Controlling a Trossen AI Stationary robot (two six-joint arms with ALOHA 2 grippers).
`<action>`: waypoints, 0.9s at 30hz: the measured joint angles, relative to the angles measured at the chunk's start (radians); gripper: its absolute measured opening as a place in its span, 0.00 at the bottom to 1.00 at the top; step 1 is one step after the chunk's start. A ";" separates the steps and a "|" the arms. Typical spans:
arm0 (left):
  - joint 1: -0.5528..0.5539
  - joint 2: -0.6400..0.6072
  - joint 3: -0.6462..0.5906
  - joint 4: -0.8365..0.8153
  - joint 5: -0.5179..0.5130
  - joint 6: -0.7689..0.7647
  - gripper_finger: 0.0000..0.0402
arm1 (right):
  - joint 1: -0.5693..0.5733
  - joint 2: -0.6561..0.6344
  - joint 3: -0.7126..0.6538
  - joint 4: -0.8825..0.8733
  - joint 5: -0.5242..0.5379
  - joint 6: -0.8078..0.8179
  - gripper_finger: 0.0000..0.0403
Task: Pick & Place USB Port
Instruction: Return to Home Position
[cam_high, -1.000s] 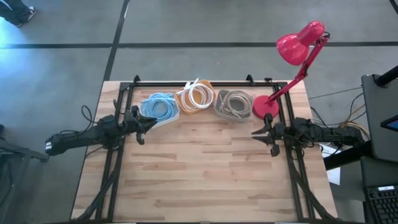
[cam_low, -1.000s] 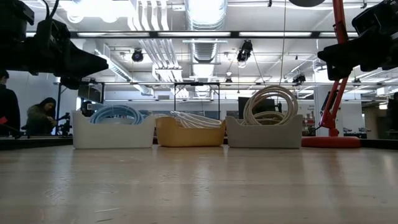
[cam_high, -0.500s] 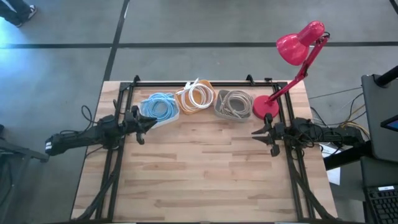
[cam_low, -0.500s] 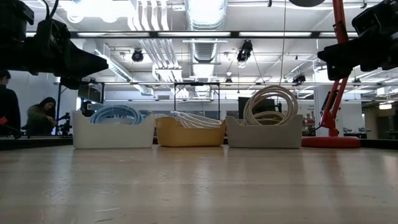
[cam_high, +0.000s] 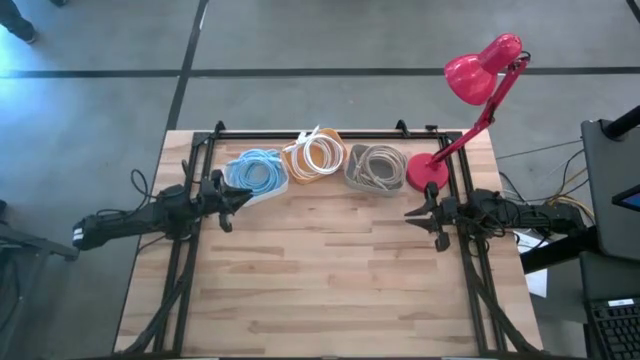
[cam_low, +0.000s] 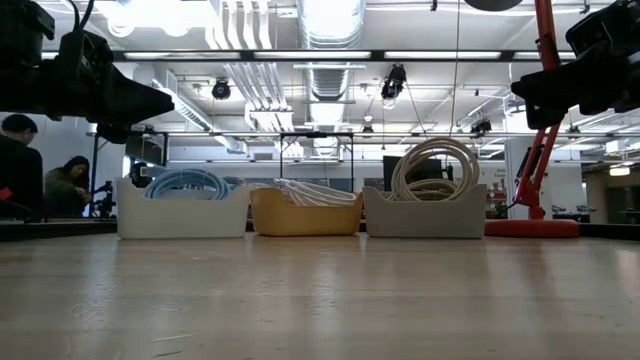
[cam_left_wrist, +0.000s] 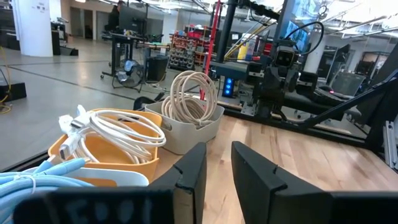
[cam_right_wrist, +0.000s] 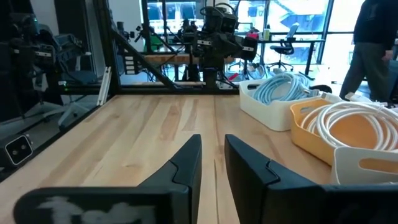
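Three bins stand in a row on their bases near the table's far edge: a white bin (cam_high: 258, 177) with coiled blue cable, an orange bin (cam_high: 315, 157) with coiled white cable (cam_left_wrist: 118, 132), and a grey bin (cam_high: 375, 168) with beige cable (cam_low: 436, 165). No separate USB port shows. My left gripper (cam_high: 238, 200) hovers above the table just left of the white bin, its fingers (cam_left_wrist: 193, 167) a narrow gap apart and empty. My right gripper (cam_high: 412, 213) hovers near the table's right side, in front of the lamp base, also narrowly open and empty (cam_right_wrist: 212, 140).
A red desk lamp stands with its base (cam_high: 427, 172) at the far right, beside the grey bin. A black frame rail (cam_high: 320, 131) runs along the far edge and down both sides. Bare wood (cam_high: 320, 280) fills the table's middle and near half. People stand in the room beyond (cam_low: 18, 165).
Both arms and the bins have kept still. A person on the floor beyond the table's far left corner has moved farther out of the high view.
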 joint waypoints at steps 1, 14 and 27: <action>0.000 0.000 0.000 0.000 0.000 0.000 0.20 | 0.000 0.000 0.000 0.000 0.000 0.001 0.17; 0.000 0.000 0.000 0.002 0.000 0.000 0.20 | 0.000 0.000 0.000 0.000 0.000 0.000 0.22; 0.000 0.000 0.000 0.003 0.001 0.000 0.20 | 0.000 0.000 0.000 0.000 0.000 0.000 0.17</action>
